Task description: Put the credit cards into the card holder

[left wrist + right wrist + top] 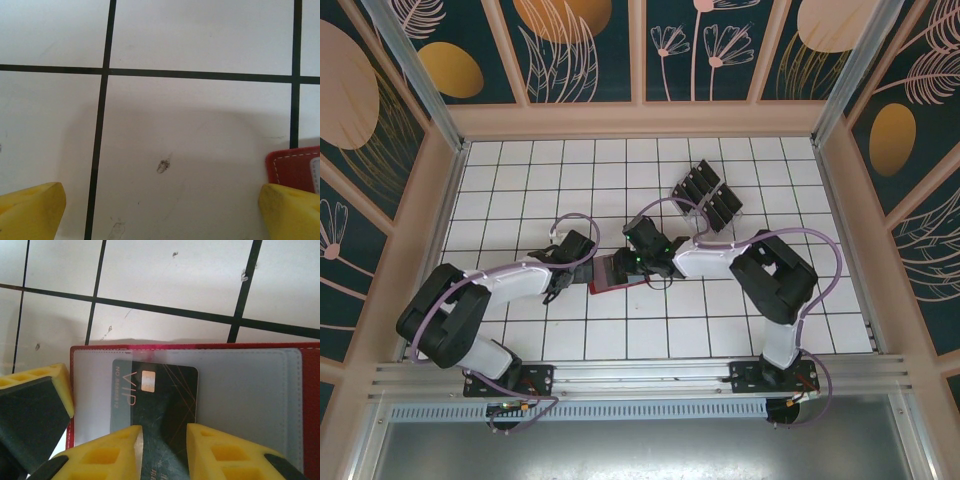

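The red card holder (pixel 610 272) lies open on the tiles between my two grippers, its clear inner pocket (pixel 250 390) facing up. A black credit card (pixel 160 395) with a chip and "VIP" lettering rests on that pocket, its left edge under the clear sleeve. My right gripper (pixel 642 258) stands over the holder, and its yellow fingers (pixel 164 429) are part shut over the near end of this card. My left gripper (pixel 563 265) hangs wide open (pixel 161 190) over bare tile, just beside the holder's left corner (pixel 292 167). Several more black credit cards (pixel 700 185) stand in a rack farther back.
A clear plastic rack (pixel 710 200) holding the black cards sits behind the right gripper. One finger of the left gripper (pixel 30 410) shows close to the holder's left edge. Wooden walls enclose the white tiled floor (pixel 570 180), and a metal rail (pixel 640 375) runs along the near side.
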Robot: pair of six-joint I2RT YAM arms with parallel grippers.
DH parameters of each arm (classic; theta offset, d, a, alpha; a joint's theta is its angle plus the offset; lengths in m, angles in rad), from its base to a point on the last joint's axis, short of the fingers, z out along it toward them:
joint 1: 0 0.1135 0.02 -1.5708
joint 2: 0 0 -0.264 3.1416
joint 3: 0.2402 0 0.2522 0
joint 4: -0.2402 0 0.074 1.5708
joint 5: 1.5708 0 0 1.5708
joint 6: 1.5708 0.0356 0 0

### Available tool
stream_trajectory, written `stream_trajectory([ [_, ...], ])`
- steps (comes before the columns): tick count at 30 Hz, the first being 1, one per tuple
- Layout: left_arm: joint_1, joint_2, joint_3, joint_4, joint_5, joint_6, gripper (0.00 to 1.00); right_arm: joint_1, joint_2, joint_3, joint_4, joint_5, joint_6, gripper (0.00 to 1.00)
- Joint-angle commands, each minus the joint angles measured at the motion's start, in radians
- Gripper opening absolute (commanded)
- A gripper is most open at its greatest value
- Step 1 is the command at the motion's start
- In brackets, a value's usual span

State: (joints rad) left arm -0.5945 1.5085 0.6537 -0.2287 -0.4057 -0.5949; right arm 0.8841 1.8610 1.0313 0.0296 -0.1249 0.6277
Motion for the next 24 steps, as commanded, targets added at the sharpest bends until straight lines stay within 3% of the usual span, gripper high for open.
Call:
stream_trajectory([
  [1, 0.006, 0.016, -0.016, 0.017, 0.0, 0.003, 0.98, -0.005, 0.023, 0.018, 0.028, -0.02, 0.007, 0.28],
  [24, 0.006, 0.014, -0.023, 0.036, 0.016, 0.004, 0.98, 0.01, 0.072, 0.079, 0.088, -0.119, 0.056, 0.27],
])
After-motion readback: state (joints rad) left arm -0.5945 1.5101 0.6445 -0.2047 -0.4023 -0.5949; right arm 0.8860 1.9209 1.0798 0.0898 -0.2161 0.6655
